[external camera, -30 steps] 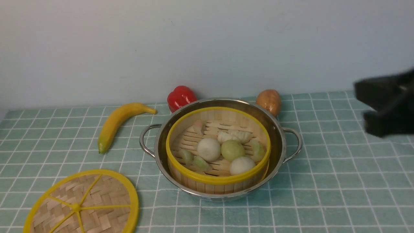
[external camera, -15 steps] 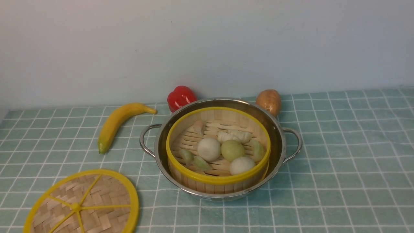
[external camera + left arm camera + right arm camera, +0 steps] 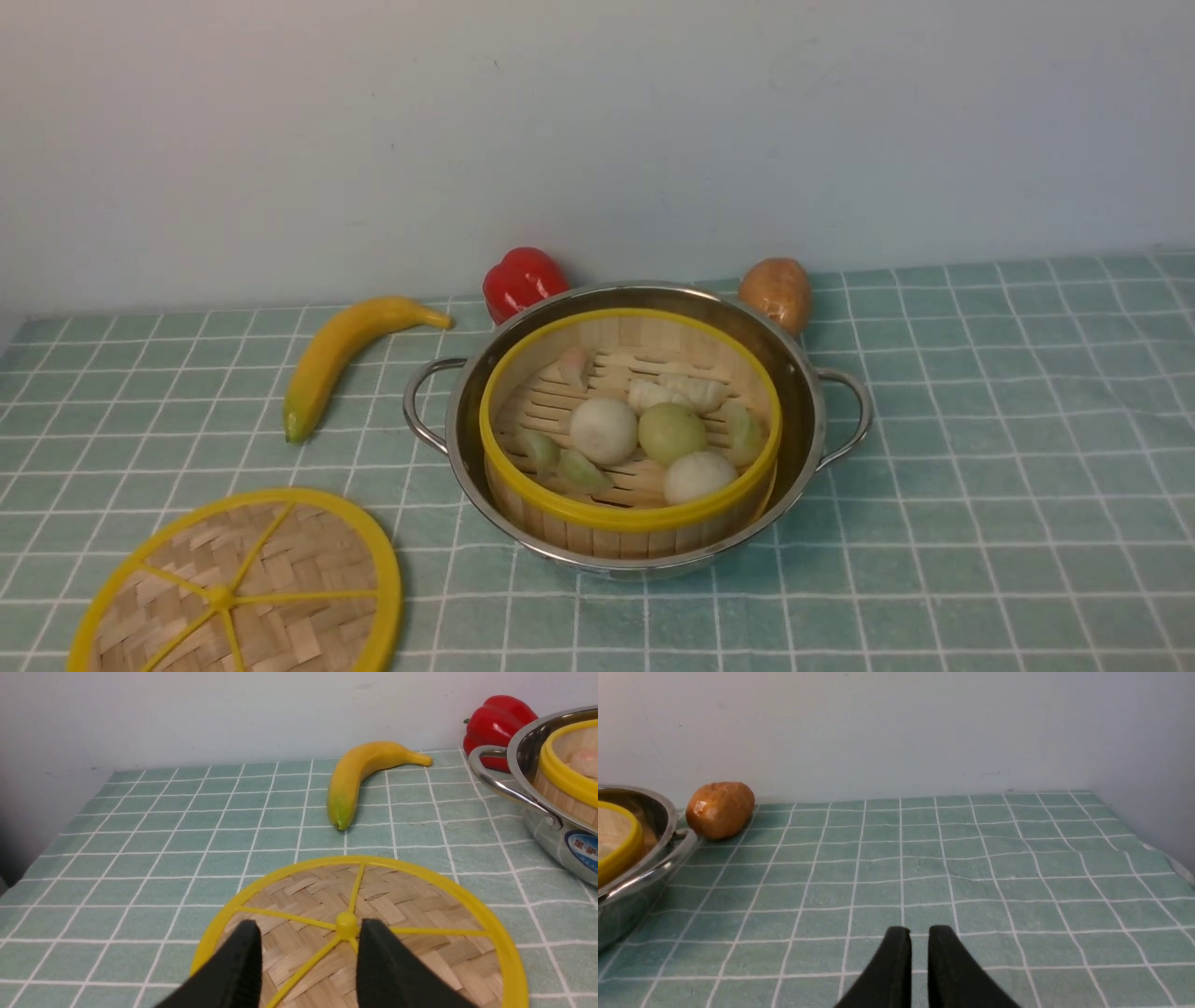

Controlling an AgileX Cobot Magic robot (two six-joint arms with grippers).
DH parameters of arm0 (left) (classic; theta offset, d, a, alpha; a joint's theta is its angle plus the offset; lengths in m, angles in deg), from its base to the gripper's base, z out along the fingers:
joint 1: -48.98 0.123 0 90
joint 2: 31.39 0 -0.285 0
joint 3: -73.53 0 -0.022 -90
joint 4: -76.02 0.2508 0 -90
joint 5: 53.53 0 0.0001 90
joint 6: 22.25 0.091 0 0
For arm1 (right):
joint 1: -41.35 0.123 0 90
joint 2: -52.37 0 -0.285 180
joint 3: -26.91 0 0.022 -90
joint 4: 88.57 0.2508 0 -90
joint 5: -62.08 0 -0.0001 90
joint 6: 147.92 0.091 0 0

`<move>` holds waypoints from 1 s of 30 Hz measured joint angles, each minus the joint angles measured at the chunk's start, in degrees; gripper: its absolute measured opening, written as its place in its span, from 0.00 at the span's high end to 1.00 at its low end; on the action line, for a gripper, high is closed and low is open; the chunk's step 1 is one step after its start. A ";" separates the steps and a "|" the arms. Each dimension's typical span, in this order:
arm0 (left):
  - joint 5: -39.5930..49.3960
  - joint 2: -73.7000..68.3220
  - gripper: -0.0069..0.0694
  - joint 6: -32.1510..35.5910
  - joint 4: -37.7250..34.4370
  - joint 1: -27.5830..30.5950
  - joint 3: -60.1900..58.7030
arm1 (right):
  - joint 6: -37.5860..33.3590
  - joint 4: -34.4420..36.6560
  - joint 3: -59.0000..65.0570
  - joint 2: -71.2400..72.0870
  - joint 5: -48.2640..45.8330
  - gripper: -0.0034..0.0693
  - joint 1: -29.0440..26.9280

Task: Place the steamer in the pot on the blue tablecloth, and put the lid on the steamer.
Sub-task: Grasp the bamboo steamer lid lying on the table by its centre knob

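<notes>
Parted, empty fingers make up the left tool [image 3: 309, 956], the one nearer the woven bamboo lid [image 3: 233, 593]. From the steamer pot [image 3: 808, 467], that lid lies left and nearer the robot, so it likely travels rightward and outward.

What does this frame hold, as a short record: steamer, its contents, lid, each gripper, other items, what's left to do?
steamer: inside the pot, uncovered
contents: toy food pieces, among them a green bun
lid: flat on the tablecloth, left of the pot
left gripper: open, empty
right gripper: slightly open, empty
other items: banana, red pepper, brown potato-like item
left to do: lid onto steamer
</notes>
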 joint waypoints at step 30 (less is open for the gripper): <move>0.00 0.00 0.55 0.00 0.00 0.00 0.00 | -31.40 28.73 0.07 0.06 0.74 0.73 0.00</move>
